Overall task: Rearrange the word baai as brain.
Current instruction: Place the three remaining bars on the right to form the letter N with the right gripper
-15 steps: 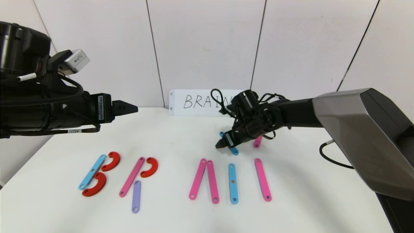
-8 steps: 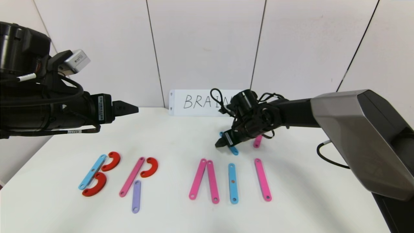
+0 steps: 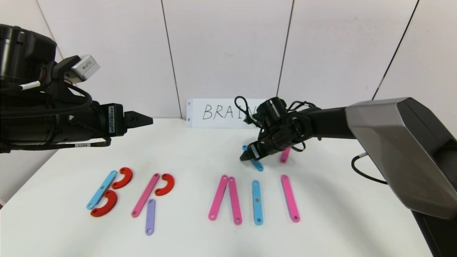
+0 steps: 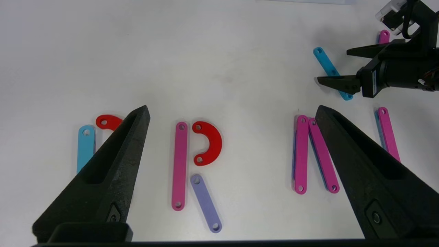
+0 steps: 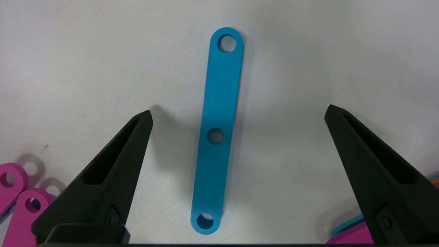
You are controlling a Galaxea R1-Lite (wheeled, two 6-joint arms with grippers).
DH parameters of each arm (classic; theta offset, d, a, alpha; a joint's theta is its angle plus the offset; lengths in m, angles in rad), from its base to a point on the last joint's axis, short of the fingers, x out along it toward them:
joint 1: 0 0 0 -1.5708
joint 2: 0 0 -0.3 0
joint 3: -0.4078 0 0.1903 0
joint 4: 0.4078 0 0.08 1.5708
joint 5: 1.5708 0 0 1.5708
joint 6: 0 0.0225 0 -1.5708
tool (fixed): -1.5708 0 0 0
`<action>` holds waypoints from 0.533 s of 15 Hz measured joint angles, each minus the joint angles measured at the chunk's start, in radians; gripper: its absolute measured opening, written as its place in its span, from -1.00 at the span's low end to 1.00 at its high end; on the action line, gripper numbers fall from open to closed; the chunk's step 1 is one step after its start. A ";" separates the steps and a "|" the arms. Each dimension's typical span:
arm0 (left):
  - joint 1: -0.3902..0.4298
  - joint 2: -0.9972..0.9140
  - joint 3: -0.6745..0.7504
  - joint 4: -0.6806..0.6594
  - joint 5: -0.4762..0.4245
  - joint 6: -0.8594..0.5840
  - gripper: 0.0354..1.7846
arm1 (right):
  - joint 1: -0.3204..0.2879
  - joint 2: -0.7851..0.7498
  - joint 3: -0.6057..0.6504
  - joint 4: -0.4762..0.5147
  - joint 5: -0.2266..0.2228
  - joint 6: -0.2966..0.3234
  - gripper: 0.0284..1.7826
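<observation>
On the white counter (image 3: 200,150) the flat holed plastic letters (image 3: 150,200) read B and R at left, then unfinished pink and blue strokes. The left gripper (image 3: 137,119) hovers with jaws released; the right gripper (image 5: 236,137), jaws spread, straddles a spare blue strip (image 5: 217,130) behind the row.

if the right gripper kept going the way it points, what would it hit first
Most likely the blue strip: the right gripper points down at the table with open jaws either side of that strip, nothing between. How much gap remains is unclear.
</observation>
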 joint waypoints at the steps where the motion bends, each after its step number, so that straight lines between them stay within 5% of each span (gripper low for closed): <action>1: 0.000 0.000 0.000 0.000 0.000 0.000 0.89 | 0.000 -0.001 0.000 0.000 0.000 0.000 0.95; 8: 0.001 0.000 0.000 0.000 0.000 0.000 0.89 | -0.001 0.002 0.004 -0.002 0.000 0.003 0.95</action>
